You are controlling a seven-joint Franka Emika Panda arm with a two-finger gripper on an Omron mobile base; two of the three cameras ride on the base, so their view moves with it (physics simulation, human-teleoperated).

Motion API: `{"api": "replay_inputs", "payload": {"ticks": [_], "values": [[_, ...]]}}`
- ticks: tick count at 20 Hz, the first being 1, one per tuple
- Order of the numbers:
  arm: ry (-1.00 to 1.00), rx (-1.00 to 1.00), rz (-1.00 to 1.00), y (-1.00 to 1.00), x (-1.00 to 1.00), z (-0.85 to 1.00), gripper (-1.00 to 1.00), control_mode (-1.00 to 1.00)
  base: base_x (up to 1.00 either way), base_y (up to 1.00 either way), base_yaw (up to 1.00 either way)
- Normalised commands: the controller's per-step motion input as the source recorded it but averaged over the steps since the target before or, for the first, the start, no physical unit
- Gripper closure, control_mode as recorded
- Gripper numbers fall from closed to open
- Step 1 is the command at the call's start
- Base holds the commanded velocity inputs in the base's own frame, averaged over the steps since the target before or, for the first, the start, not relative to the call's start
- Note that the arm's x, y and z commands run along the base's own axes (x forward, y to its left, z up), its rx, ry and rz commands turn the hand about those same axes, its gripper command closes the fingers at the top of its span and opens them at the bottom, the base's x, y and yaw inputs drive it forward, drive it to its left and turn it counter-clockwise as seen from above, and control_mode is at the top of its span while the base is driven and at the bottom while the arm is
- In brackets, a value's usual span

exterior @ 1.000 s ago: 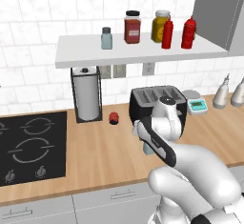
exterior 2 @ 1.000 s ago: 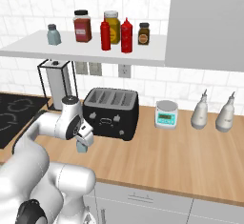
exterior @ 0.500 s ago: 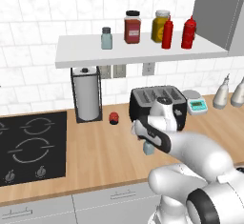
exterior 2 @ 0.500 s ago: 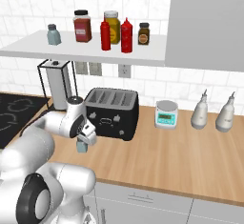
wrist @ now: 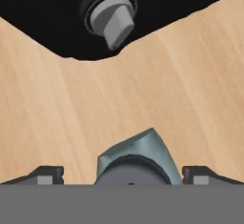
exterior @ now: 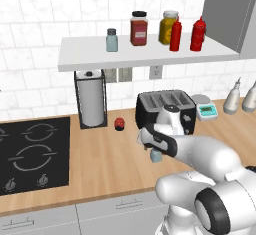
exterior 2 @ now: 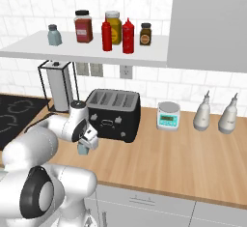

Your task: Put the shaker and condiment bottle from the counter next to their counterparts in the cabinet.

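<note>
Open around the shaker (exterior: 156, 155), the claw (exterior: 154, 152) is held low over the counter (exterior: 100, 164), just in front of the toaster (exterior: 165, 110). From the hand camera, the shaker (wrist: 135, 158) is seen between the two fingertips (wrist: 44, 175), its dark cap toward the lens and its pale body pointing at the wood. Whether its base touches the counter cannot be told. From the right base camera the claw (exterior 2: 86, 145) and the shaker (exterior 2: 83, 148) are seen at the near left corner of the toaster (exterior 2: 113, 114), with the counter (exterior 2: 193, 163) stretching away to the right.

On the cabinet (exterior: 145, 56) a second shaker (exterior: 111, 40) is stood at the left. To its right a red-filled jar (exterior: 139, 28) and a yellow-filled jar (exterior: 169, 27) are placed, and two red bottles (exterior: 175, 35) are set near the right end, well apart from the second shaker. From the right base camera a small dark jar (exterior 2: 145, 34) is seen furthest right on the cabinet (exterior 2: 77, 52).

A paper towel holder (exterior: 91, 99) is stood at the back of the counter, and a small red object (exterior: 119, 124) is found between it and the toaster. A cooktop (exterior: 30, 154) is set into the counter at the left. A scale (exterior: 206, 108) and two white bottles (exterior: 232, 97) are placed to the right of the toaster.
</note>
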Motion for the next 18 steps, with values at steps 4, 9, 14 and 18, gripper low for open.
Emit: {"api": "replay_inputs", "payload": {"ticks": [4,9,14,18], "values": [[0.00,0.03,0.00,0.00,-0.03,-0.27,1.00,-1.00,0.00,0.00,0.00],[0.00,0.05,-0.01,-0.01,0.00,-0.19,1.00,-1.00,0.00,0.00,0.00],[0.00,0.08,-0.02,0.00,0.00,0.24,1.00,-1.00,0.00,0.00,0.00],[-0.03,0.03,-0.01,0.00,0.00,0.93,1.00,-1.00,0.00,0.00,0.00]]}}
